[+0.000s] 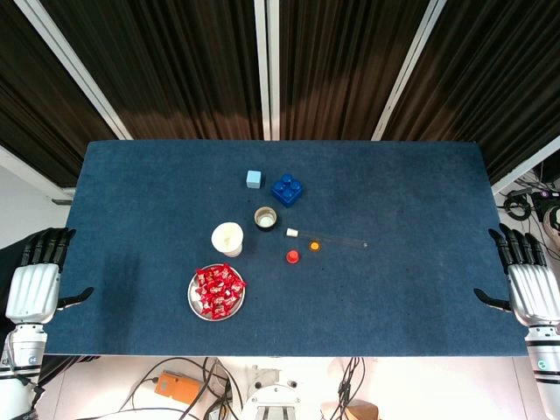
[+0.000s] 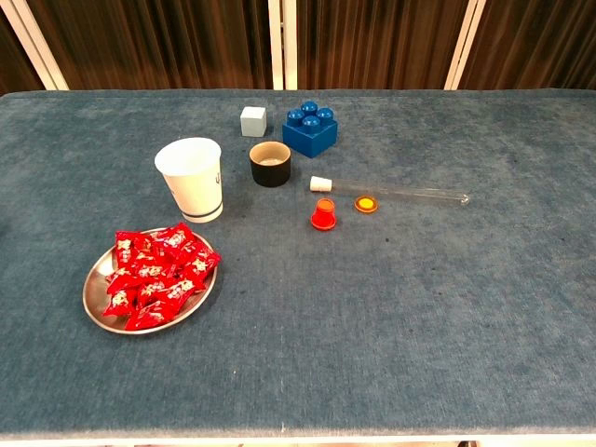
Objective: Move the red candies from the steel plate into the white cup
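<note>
A round steel plate (image 1: 194,302) (image 2: 94,315) sits near the table's front, left of centre, heaped with several red wrapped candies (image 1: 218,290) (image 2: 155,276). Just behind it stands the white cup (image 1: 227,238) (image 2: 192,179), upright and empty as far as I can see. My left hand (image 1: 37,278) hangs off the table's left edge, fingers straight and apart, holding nothing. My right hand (image 1: 528,278) hangs off the right edge in the same flat pose, also holding nothing. Neither hand shows in the chest view.
Behind the cup are a small black cup, a blue toy brick (image 1: 287,189) (image 2: 310,130) and a small pale cube (image 1: 254,178) (image 2: 253,121). A glass tube (image 1: 332,238) (image 2: 396,191), a red cap (image 1: 293,256) (image 2: 323,214) and an orange disc (image 1: 314,247) (image 2: 367,203) lie right of the cup.
</note>
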Action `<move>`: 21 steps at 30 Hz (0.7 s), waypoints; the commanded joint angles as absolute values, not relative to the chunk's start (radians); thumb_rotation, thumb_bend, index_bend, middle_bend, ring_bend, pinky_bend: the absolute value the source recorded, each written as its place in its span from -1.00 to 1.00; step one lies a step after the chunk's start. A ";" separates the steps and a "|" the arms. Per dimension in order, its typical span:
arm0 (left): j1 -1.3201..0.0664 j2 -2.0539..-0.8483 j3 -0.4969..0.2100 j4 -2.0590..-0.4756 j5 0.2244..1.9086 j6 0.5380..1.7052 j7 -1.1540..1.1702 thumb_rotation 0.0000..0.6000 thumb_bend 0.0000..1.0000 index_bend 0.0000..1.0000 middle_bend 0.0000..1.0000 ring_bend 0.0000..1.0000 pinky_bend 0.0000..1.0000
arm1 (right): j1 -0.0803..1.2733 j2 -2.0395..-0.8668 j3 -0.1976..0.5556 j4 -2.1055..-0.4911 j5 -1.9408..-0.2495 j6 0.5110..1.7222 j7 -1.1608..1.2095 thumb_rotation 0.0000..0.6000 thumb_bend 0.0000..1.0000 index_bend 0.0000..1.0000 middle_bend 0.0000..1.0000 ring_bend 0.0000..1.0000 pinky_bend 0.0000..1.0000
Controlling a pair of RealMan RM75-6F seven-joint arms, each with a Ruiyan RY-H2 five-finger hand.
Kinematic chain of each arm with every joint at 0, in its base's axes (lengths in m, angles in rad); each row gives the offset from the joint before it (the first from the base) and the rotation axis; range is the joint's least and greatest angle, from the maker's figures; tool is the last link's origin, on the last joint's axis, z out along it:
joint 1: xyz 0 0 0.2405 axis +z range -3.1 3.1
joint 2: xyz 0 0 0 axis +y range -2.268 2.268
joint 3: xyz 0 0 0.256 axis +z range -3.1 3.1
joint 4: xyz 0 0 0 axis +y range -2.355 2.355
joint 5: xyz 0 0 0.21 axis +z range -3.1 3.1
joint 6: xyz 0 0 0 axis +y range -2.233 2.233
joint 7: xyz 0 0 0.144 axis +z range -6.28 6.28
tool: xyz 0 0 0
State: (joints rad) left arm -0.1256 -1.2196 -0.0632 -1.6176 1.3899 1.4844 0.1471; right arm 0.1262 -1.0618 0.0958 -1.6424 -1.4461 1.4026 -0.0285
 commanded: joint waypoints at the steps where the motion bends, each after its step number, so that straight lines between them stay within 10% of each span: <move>1: -0.142 -1.237 -0.071 -1.620 1.418 1.485 0.150 1.00 -1.00 -0.83 -0.73 -0.88 -0.99 | 0.132 -1.056 0.102 -1.653 -1.448 1.402 -0.027 1.00 -0.49 -1.00 -0.93 -1.00 -1.00; 10: -0.298 -1.305 -0.089 -1.693 1.558 1.346 0.162 1.00 -0.91 -0.33 0.16 0.18 0.29 | 0.120 -1.021 0.114 -1.672 -1.465 1.452 -0.018 1.00 -0.49 -1.00 -0.93 -1.00 -1.00; 21: -0.459 -1.470 -0.112 -1.680 1.450 1.095 0.227 1.00 -0.67 -0.25 0.81 0.84 0.66 | 0.109 -1.011 0.106 -1.679 -1.457 1.456 -0.016 1.00 -0.49 -1.00 -0.93 -1.00 -1.00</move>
State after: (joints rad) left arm -0.4349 -1.4383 -0.1046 -1.6882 1.4797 1.1227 0.2122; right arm 0.1090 -1.0106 0.1067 -1.6783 -1.4570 1.4562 -0.0151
